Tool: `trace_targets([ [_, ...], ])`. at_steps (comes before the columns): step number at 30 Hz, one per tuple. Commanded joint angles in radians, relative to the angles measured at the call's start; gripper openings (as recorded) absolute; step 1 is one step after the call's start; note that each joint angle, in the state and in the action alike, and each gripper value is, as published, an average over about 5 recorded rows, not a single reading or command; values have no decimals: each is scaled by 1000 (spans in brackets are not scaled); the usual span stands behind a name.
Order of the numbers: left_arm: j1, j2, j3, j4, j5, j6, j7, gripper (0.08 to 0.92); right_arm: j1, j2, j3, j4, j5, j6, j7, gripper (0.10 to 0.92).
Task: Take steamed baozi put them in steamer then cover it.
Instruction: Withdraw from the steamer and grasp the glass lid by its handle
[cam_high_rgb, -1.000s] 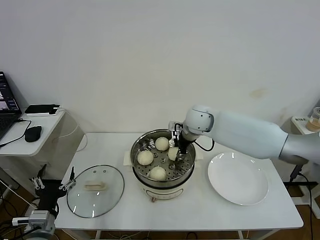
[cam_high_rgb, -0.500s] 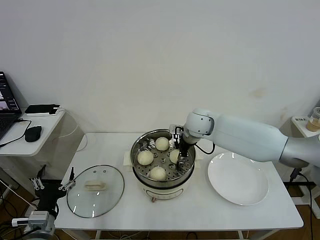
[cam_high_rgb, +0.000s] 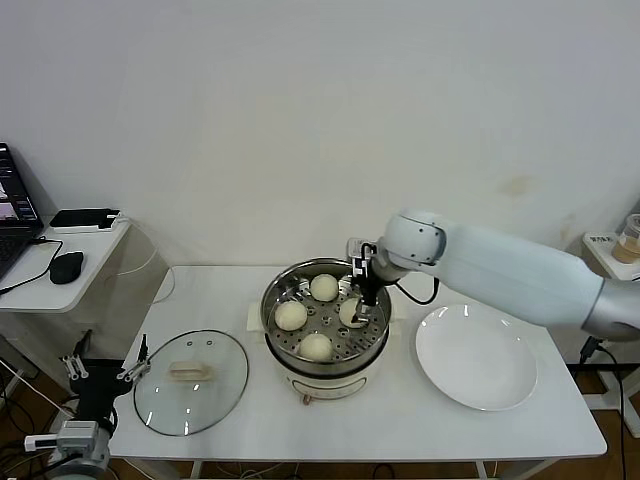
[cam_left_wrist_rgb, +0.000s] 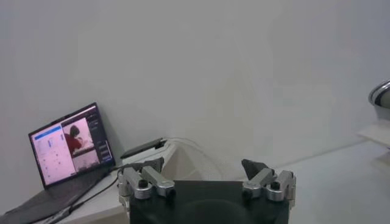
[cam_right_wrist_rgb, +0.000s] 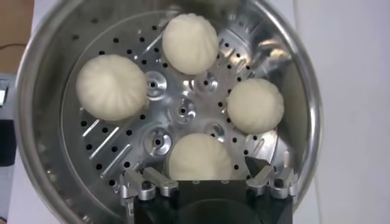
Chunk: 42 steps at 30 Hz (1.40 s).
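White wall (cam_high_rgb: 300, 120) behind white table (cam_high_rgb: 400, 420), side desk (cam_high_rgb: 60, 262) left.

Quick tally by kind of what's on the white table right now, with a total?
Baozi: 4 (in the steamer)
Steamer: 1
Glass cover: 1
White plate: 1
Total: 7

My right gripper (cam_high_rgb: 360, 293) hangs over the right side of the steamer (cam_high_rgb: 325, 322), just above one of the four steamed baozi (cam_high_rgb: 316, 346) that lie on the perforated tray inside, and its fingers stand wide open. On the white surface (cam_high_rgb: 400, 420) the cover (cam_high_rgb: 190, 380) lies flat to the left of the steamer and a white plate (cam_high_rgb: 476, 357) lies to the right. My left gripper (cam_high_rgb: 105, 373) is parked raised beside the left edge of the surface, near the cover.
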Motion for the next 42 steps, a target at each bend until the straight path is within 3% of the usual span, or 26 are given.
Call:
trace_targets([
  [1, -4, -2, 11, 0, 3, 1, 1, 823, -251, -199, 297, 230, -21, 56, 289, 823],
  [5, -4, -3, 15, 3, 4, -1, 2, 823, -556, -268, 603, 316, -81, 186, 423, 823],
  [9, -5, -5, 23, 15, 10, -11, 0, 823, -968, -232, 993, 373, -196, 355, 525, 823],
  [17, -17, -4, 66, 63, 102, -23, -3, 823, -1525, 113, 1618, 426, -388, 742, 528, 823],
  [24, -30, -2, 98, 163, 449, -91, -34, 823, -1741, 396, 1923, 403, -264, 978, 499, 823],
  [32, -13, 44, 78, 270, 992, -248, -95, 823, -1888, 465, 2030, 392, -195, 990, 550, 823],
  [37, 5, 108, 77, 309, 1251, -271, -81, 823, -1895, 488, 2083, 399, -221, 949, 584, 823],
  [42, -50, 122, 107, 389, 1426, -279, -59, 823, -1898, 494, 2104, 360, -234, 936, 606, 823],
])
